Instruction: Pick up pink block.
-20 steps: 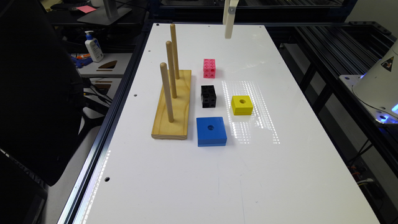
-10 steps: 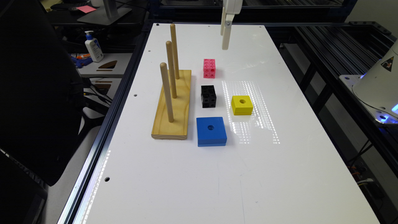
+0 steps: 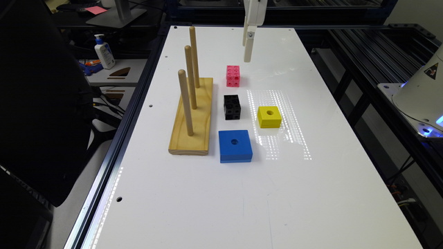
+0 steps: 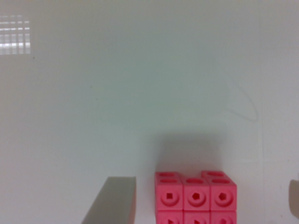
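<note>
Lowering the end effector [image 3: 247,57] toward the pink block [image 3: 233,76]: a second ago just entering at the top of the exterior view, half a second ago lower, now hanging well down over the desk [image 3: 311,86], though not yet at block height. Closing in on the target rather than on anything else.

Keeping the end effector spread wide: in the wrist view, showing one fingertip [image 4: 114,200] to one side of the pink block [image 4: 195,198] and the edge of the other at the frame's border, with the block lying between them and clear room on both sides. Holding nothing.

Resting the pink block flat on the desk, in the half nearer the edge at the top of the exterior view, roughly midway between the two long edges. Leaving it untouched, in the same spot throughout. Lining up with the black cube [image 3: 232,107] just in front of it in the same row, then the blue block [image 3: 235,146]; keeping the yellow block [image 3: 269,117] off to the exterior view's right and the wooden peg board [image 3: 192,116] to its left.

Judging the approach as nearly done: probably still needing a small shift to centre over the block, a further drop until the fingertips bracket its sides, then closing and lifting. Watching for the neighbouring black cube, near enough to be nudged by a careless descent.
</note>
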